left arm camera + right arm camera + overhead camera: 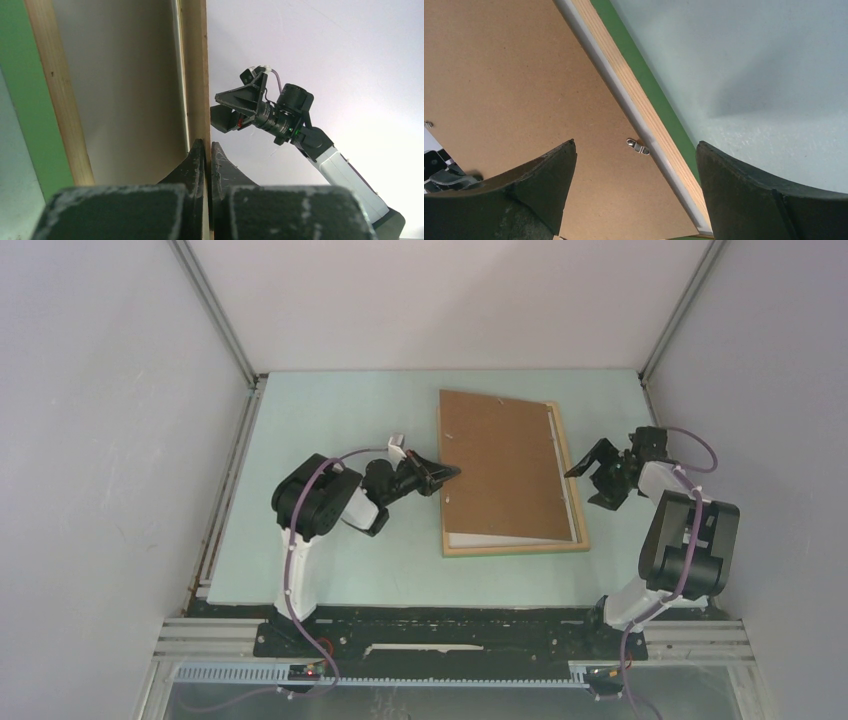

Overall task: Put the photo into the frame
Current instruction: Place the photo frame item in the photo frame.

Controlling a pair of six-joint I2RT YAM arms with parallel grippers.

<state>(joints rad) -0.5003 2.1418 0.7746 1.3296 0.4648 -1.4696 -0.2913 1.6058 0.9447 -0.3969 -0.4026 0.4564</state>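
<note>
Brown backing board (505,465) lay skewed over the frame (515,548), and the left gripper (450,472) had it by the edge at the frame's left side, jaws clamped together on that thin board. The left wrist view showed the pinched edge held up off the frame's left rail. Just off the frame's right rail the right gripper (600,475) hovered, jaws wide apart and holding nothing.

The photo (500,538) showed as a broad pale sheet under the raised board, with white slivers inside the frame's near and right rails. I took that for its plain back, and no blue face was visible.

My read was that the board was being seated. To do that well, the left edge should go down slowly, squared to the frame's rails so it dropped inside them and did not ride on the wood. The small metal tab (638,146) by the frame's right rail could catch the board. The free gripper might steady the frame against sliding.
</note>
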